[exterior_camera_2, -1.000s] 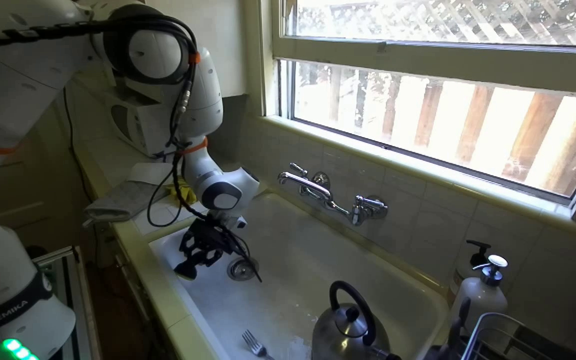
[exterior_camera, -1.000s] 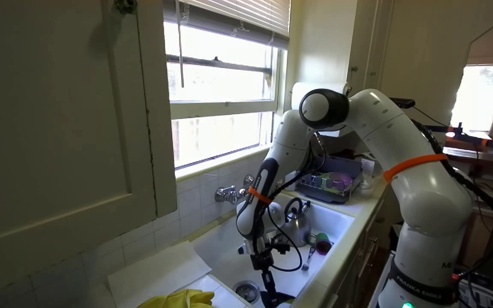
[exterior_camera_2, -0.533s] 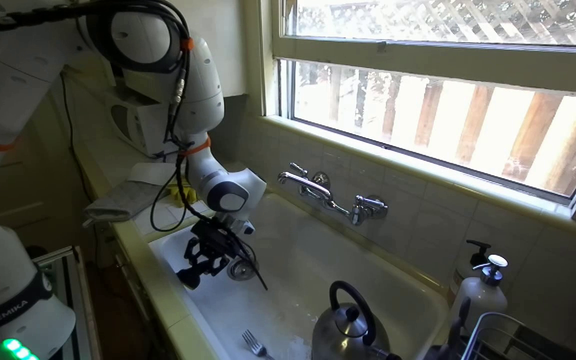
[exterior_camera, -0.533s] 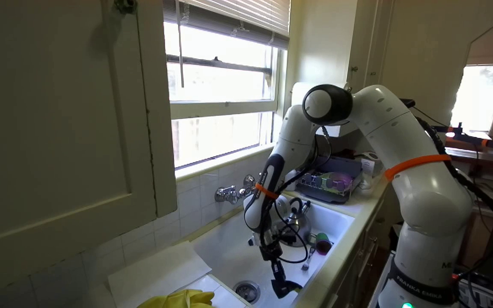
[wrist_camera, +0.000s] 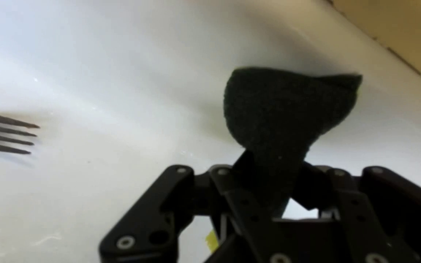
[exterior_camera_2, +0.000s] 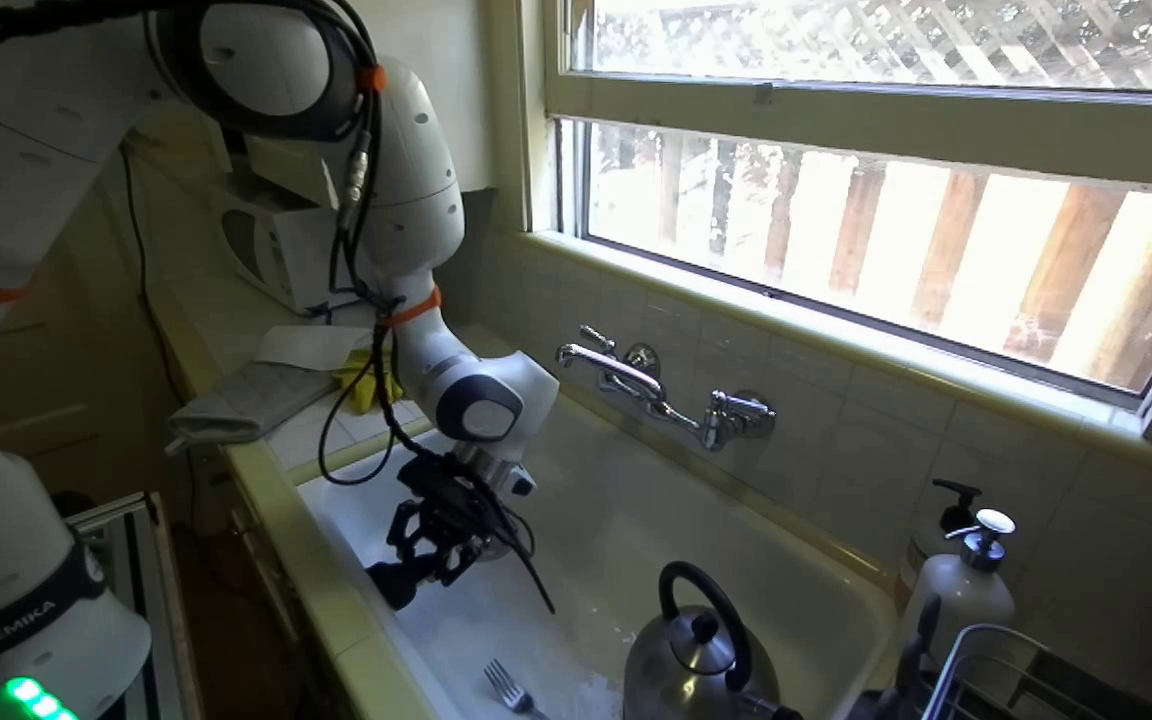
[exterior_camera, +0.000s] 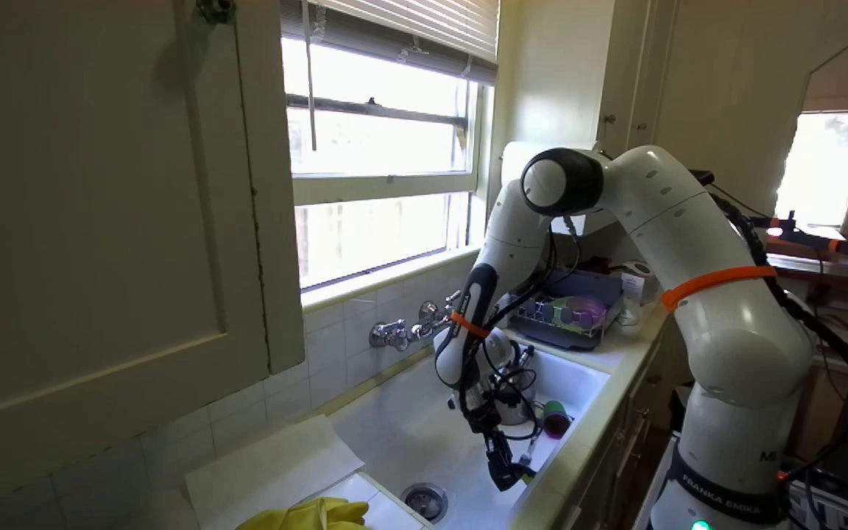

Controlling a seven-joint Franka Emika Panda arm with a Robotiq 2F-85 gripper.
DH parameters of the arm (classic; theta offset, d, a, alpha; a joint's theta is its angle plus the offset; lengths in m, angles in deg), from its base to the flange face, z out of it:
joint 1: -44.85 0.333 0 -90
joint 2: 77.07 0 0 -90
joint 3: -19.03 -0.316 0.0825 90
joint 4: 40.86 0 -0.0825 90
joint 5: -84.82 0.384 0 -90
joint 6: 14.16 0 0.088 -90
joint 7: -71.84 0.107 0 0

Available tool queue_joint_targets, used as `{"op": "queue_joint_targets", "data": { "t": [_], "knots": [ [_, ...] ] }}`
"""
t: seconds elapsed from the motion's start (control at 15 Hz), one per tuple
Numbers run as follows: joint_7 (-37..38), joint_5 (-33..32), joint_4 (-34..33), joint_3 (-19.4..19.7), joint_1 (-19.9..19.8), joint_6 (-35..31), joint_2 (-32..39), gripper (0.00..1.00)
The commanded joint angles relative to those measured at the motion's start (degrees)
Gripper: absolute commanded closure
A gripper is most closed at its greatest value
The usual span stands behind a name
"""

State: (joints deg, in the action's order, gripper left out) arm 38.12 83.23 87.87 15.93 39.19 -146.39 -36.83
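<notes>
In the wrist view, a dark sponge [wrist_camera: 283,106] is held pinched by the gripper [wrist_camera: 274,175] right of the frame's centre, within the white sink [wrist_camera: 86,197], whose wall may or may not be touched, while a fork [wrist_camera: 4,133] is seen at the left edge.

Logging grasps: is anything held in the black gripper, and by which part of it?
A dark green, flared, sponge-like pad, with the gripper pinching its narrowed stretch behind the wide free end; its other end is mostly hidden.
</notes>
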Motion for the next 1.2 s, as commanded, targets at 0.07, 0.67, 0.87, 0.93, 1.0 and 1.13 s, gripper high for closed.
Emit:
{"op": "queue_joint_targets", "data": {
  "t": [0.07, 0.67, 0.87, 0.93, 1.0, 1.13],
  "knots": [
    [3.86, -5.27, -0.34, 3.19, -0.04, 1.55, 0.25, 0.96],
    [8.87, -15.01, -2.91, 8.26, -0.38, -0.49, 1.64, 0.96],
    [9.97, -15.92, -3.91, 8.74, -0.70, -1.67, 2.47, 0.96],
    [10.38, -15.71, -4.25, 8.80, -0.93, -2.44, 2.70, 0.96],
    [10.79, -15.46, -4.45, 8.82, -1.17, -3.66, 2.87, 0.96],
    [11.81, -14.41, -4.97, 8.50, -1.84, -6.91, 3.33, 0.96]
  ]
}}
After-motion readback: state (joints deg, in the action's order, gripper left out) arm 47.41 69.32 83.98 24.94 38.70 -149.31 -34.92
